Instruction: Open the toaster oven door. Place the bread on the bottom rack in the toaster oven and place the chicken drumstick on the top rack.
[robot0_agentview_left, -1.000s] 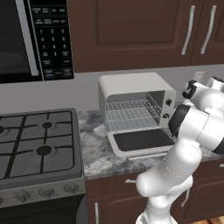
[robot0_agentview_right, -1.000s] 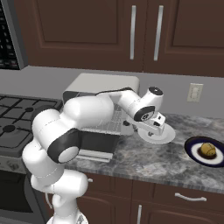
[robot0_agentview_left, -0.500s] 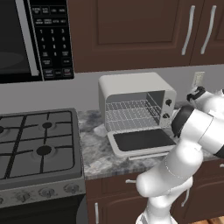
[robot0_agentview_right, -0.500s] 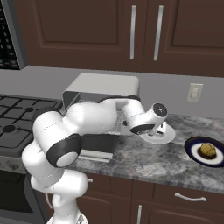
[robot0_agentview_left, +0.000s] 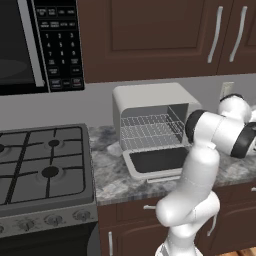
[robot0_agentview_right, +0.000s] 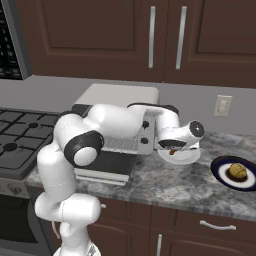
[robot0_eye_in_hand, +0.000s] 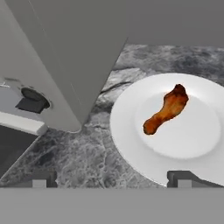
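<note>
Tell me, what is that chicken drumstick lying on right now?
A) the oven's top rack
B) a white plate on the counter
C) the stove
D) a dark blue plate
B: the chicken drumstick lies on a white plate on the counter, below the open claw.

A black microwave hung above the gas stove; a white plate sat on the granite counter.

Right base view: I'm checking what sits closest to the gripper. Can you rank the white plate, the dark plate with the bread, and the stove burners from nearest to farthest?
1. White plate, directly under the gripper, holding the chicken drumstick.
2. Dark plate with the bread, on the counter at the far right.
3. Stove burners, far left, beyond the toaster oven.
</note>
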